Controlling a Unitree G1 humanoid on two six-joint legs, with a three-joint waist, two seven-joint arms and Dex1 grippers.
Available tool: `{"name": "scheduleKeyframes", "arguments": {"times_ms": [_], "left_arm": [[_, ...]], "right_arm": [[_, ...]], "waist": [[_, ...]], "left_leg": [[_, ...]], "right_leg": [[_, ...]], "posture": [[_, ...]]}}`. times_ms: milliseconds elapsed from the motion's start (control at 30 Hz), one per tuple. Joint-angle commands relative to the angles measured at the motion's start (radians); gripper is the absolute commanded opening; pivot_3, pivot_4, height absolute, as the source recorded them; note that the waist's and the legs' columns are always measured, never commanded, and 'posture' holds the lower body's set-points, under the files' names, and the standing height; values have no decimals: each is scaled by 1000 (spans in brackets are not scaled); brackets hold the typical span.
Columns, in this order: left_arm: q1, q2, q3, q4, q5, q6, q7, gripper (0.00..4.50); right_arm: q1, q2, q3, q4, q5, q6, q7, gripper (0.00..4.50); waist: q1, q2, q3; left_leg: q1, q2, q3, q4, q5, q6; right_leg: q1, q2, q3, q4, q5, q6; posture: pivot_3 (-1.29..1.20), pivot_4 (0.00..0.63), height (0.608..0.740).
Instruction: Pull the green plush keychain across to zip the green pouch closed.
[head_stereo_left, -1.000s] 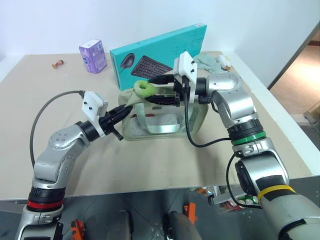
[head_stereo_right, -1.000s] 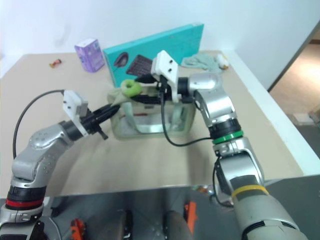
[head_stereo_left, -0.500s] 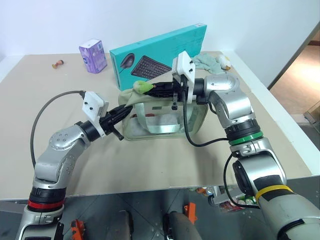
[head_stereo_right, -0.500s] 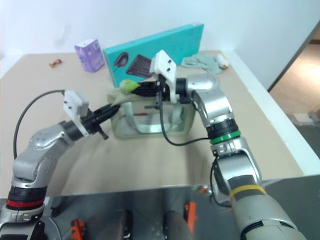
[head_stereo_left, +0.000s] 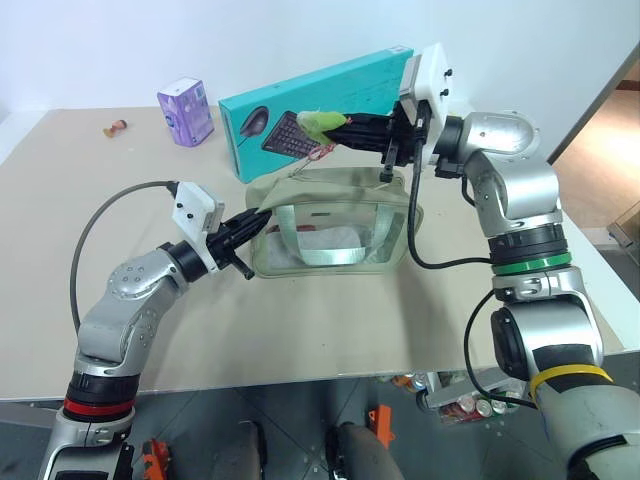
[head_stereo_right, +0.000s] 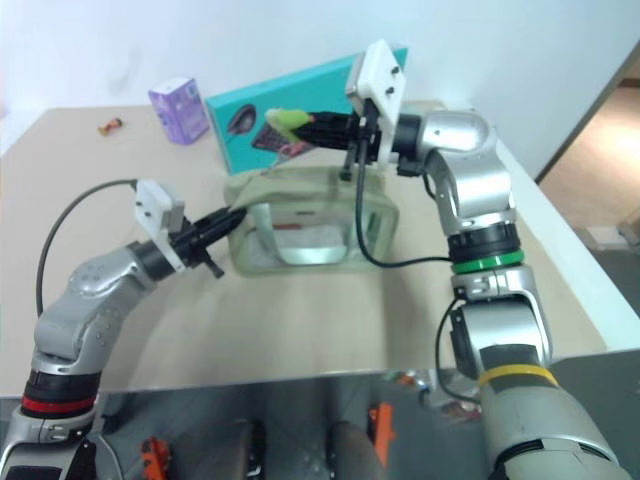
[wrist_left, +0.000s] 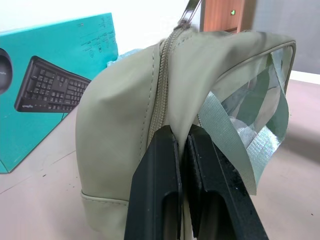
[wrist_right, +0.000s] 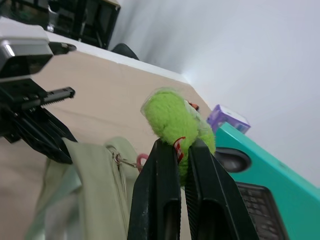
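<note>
Near the middle of the desk (head_stereo_left: 300, 330): pale green pouch (head_stereo_left: 330, 222), standing in front of a teal keyboard box (head_stereo_left: 340, 95). Left claw (head_stereo_left: 252, 218) clamped shut on the fabric at the pouch's left end, beside the zipper line, as an anchor. Right claw (head_stereo_left: 340, 128) closed tight around the keychain (head_stereo_left: 318, 122), held lifted above the pouch's left half, a small pink clip and ring trailing down to the zipper pull. Grip on both ends apparently secured; sideways pull toward the right end seemingly left to do. Zipper teeth near the left end look joined; rest of the zip not clear enough to judge.
</note>
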Motion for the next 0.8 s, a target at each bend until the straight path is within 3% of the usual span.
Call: {"name": "scheduleKeyframes", "arguments": {"times_ms": [33,200,533,667,800], "left_arm": [[-8,7,2,3,15,12,7,0],[-15,3,3,8,15,13,15,0],[-12,6,19,-19,2,35,29,0],[-8,16,23,-31,1,45,35,0],[-10,18,25,-40,1,54,42,0]], "right_arm": [[-41,-44,-59,-36,11,-26,-5,13],[-32,-87,-67,-15,-6,-44,-14,13],[33,-273,-104,193,-98,-144,-73,13],[117,-370,-96,296,-189,-209,-164,13],[190,-400,-60,333,-279,-258,-239,13]], "waist": [[0,0,0],[0,0,0],[1,0,0],[1,0,0],[-2,0,0]], "left_leg": [[0,0,0,0,0,0],[0,0,0,0,0,0],[0,-1,0,0,0,0],[0,-2,0,-1,0,0],[0,-2,2,-1,0,1]], "right_leg": [[0,0,0,0,0,0],[0,0,0,0,0,0],[0,-1,1,-1,-1,1],[1,-1,1,-1,-2,1],[-1,-1,3,-1,-1,2]], "posture": [[0,150,740],[0,150,740],[0,150,740],[0,150,740],[0,150,740]]}}
